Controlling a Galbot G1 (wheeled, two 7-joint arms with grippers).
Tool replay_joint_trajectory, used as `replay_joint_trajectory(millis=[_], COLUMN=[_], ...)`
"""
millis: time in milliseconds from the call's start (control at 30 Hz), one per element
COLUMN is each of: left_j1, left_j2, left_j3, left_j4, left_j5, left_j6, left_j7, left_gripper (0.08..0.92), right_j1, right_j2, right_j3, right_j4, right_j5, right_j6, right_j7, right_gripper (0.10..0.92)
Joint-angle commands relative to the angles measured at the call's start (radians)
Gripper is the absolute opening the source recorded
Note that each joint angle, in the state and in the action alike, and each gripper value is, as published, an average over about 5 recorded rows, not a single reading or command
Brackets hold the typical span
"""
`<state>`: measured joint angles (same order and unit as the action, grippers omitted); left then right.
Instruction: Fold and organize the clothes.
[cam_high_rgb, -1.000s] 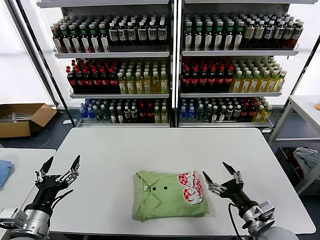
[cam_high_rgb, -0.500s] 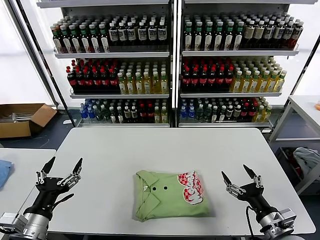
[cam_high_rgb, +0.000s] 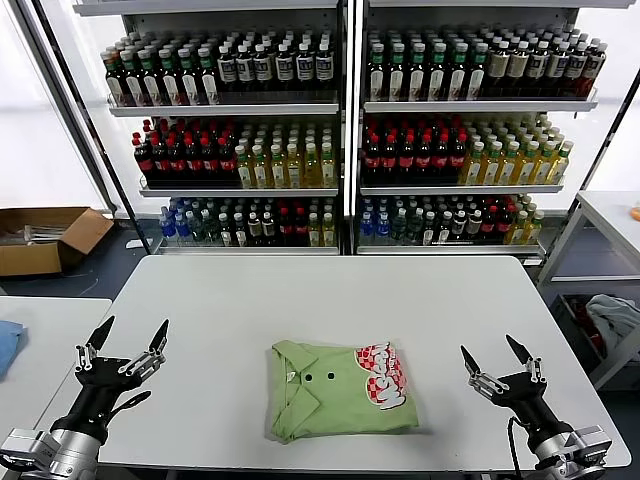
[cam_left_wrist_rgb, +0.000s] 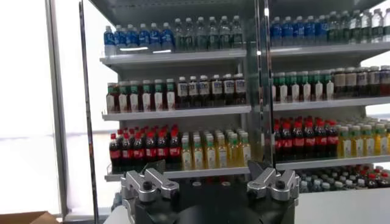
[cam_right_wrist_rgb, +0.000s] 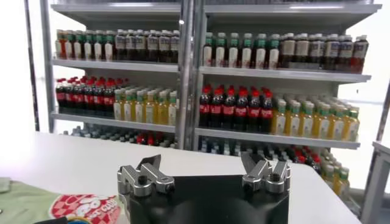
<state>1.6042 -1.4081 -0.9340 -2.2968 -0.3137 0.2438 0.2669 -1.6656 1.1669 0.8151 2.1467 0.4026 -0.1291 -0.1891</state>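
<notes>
A light green shirt lies folded into a neat rectangle near the front middle of the white table, collar and dark buttons up, its red-and-white checkered print on the right part. My left gripper hovers open at the table's front left corner, well apart from the shirt. My right gripper hovers open at the front right, also clear of it. In the right wrist view a corner of the shirt with the print shows beside the open right gripper. The left wrist view shows the open left gripper facing the shelves.
Shelves of bottles stand behind the table. A cardboard box sits on the floor at the far left. A second table with a blue cloth adjoins on the left. Another table stands to the right.
My right gripper has drawn back from the shirt's right edge toward the front right corner. The left gripper has shifted slightly nearer me. The shirt has not moved.
</notes>
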Motion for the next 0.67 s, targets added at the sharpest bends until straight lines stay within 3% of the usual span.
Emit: replay_joint_trajectory(millis=[33,433,667], left_j1=[0.0,0.006,0.004], left_j2=[-0.007,0.003,0.0], left_j3=[0.015,-0.077,-0.096], left_j4=[0.021,0.045,0.047], left_j5=[0.039,0.049,0.048], left_j6=[-0.006,-0.026,-0.026], left_j7=[0.045,0.147,0.161], left_gripper=[0.823,0.823,0.823], right_j1=[-0.012,-0.023,-0.041], right_j2=[0.005,0.034,0.041], right_j3=[0.02,0.054,0.094], right_j4=[-0.01,-0.007,0.0], right_j5=[0.024,0.027,0.032], right_j6=[-0.007,-0.021,-0.023], right_j7=[0.002,-0.038,-0.044], right_gripper=[0.823,0.823,0.823])
